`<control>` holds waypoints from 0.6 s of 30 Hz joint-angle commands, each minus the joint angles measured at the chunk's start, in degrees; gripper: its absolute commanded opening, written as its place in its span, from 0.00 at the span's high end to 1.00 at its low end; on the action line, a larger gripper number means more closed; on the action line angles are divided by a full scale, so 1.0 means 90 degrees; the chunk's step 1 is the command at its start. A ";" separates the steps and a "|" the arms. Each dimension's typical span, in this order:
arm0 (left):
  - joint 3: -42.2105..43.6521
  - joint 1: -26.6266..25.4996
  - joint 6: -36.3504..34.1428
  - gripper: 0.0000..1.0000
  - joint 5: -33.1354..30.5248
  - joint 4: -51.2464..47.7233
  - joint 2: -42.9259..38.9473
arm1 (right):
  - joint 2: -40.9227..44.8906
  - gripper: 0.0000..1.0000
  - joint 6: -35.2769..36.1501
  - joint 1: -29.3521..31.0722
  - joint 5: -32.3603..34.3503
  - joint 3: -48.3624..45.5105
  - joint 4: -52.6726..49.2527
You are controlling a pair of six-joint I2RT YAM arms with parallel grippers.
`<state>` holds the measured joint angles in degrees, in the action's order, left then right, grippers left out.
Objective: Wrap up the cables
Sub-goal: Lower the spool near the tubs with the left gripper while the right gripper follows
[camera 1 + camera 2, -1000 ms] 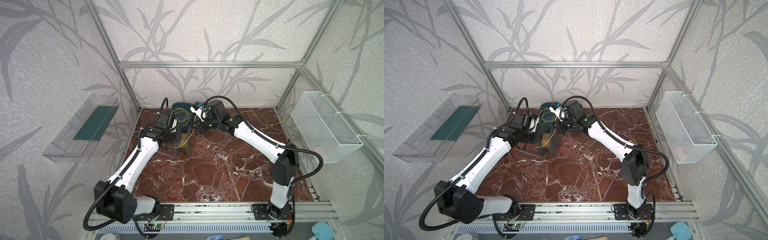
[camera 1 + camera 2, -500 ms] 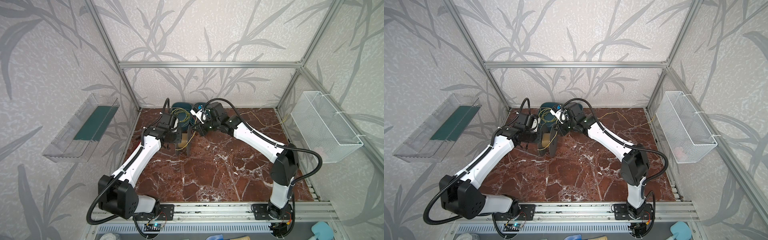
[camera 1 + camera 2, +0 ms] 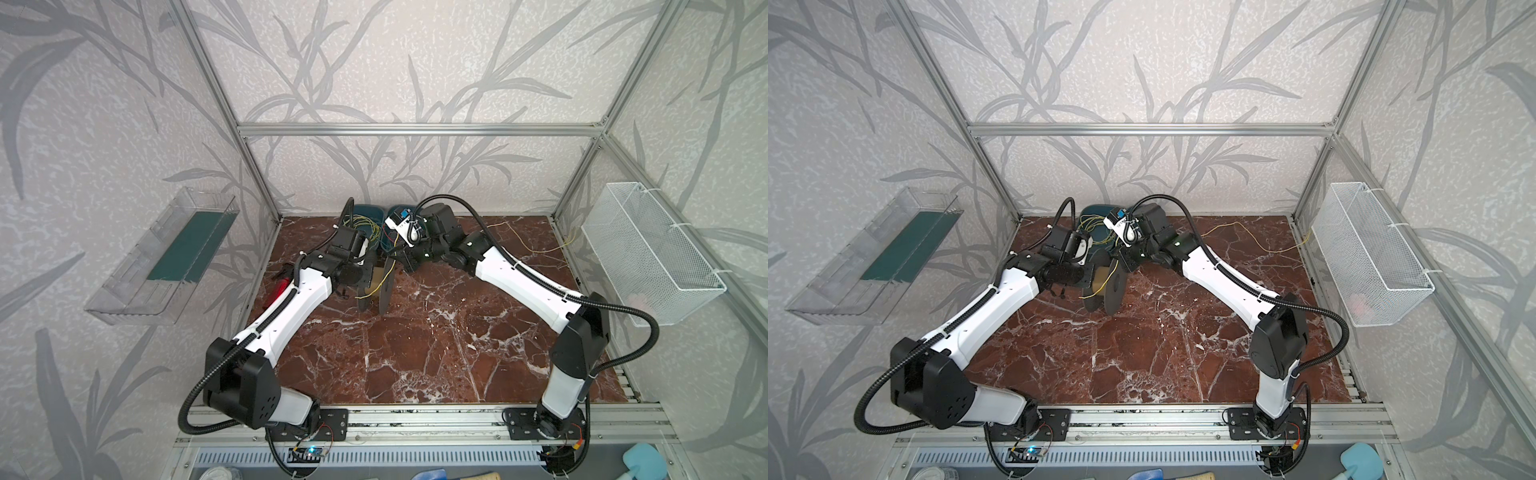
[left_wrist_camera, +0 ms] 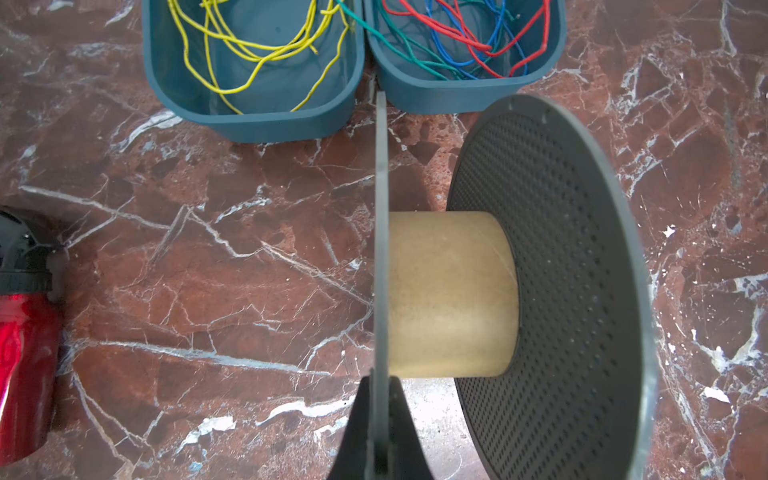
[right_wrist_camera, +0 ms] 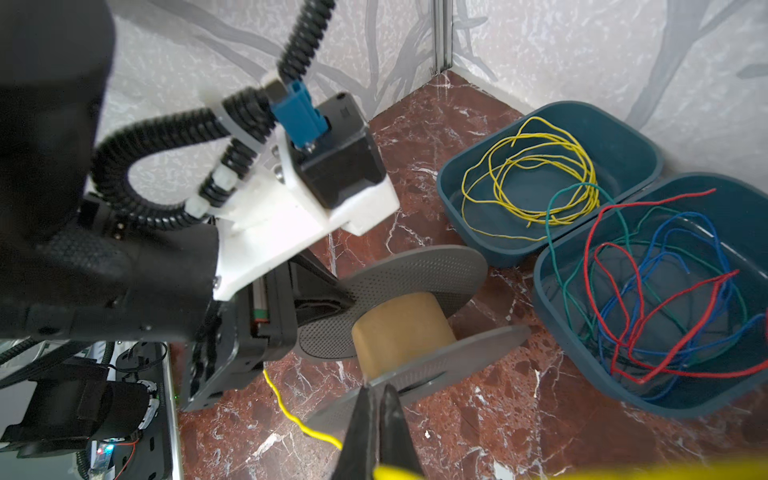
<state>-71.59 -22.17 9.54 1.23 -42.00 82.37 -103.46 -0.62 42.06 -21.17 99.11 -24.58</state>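
A spool (image 3: pixel 376 286) with two dark grey perforated flanges and a cardboard core (image 4: pixel 451 295) stands on edge on the marble table. My left gripper (image 4: pixel 380 399) is shut on the rim of one flange (image 4: pixel 381 249). Beside the other flange (image 5: pixel 419 365), my right gripper (image 5: pixel 376 399) is shut on a yellow cable (image 5: pixel 291 411). That cable trails over the table to the back right (image 3: pixel 536 245) and shows in both top views (image 3: pixel 1258 241). More yellow cables (image 4: pixel 249 45) lie coiled in a teal bin (image 4: pixel 253 120) behind the spool.
A second teal bin (image 4: pixel 453 102) next to the first holds red, blue and green wires. A red bottle (image 4: pixel 25 353) lies left of the spool near the table edge. A white wire basket (image 3: pixel 652 253) hangs on the right wall, a clear tray (image 3: pixel 166 257) on the left.
My left gripper has closed onto the spool's flange, and the left arm has shifted a little. The right gripper has stayed shut on the yellow cable, almost in place.
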 commanded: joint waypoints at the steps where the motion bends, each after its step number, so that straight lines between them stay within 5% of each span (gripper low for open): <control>1: -0.0261 -0.0386 -0.0271 1.00 -0.0120 -0.0176 0.0089 | 0.0341 1.00 0.0374 0.0053 0.0230 -0.0059 -0.0152; 6: -0.0528 -0.0919 -0.0620 1.00 -0.0500 -0.0430 0.0333 | 0.0340 1.00 0.0791 0.0042 0.0662 0.0008 -0.0431; 18: -0.0744 -0.1112 -0.0747 0.96 -0.0599 -0.0654 0.0569 | 0.0275 1.00 0.0980 -0.0117 0.1107 -0.0083 -0.0354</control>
<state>-76.38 -31.64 4.93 -2.52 -44.47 86.59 -102.50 6.76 41.54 -12.43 98.78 -28.58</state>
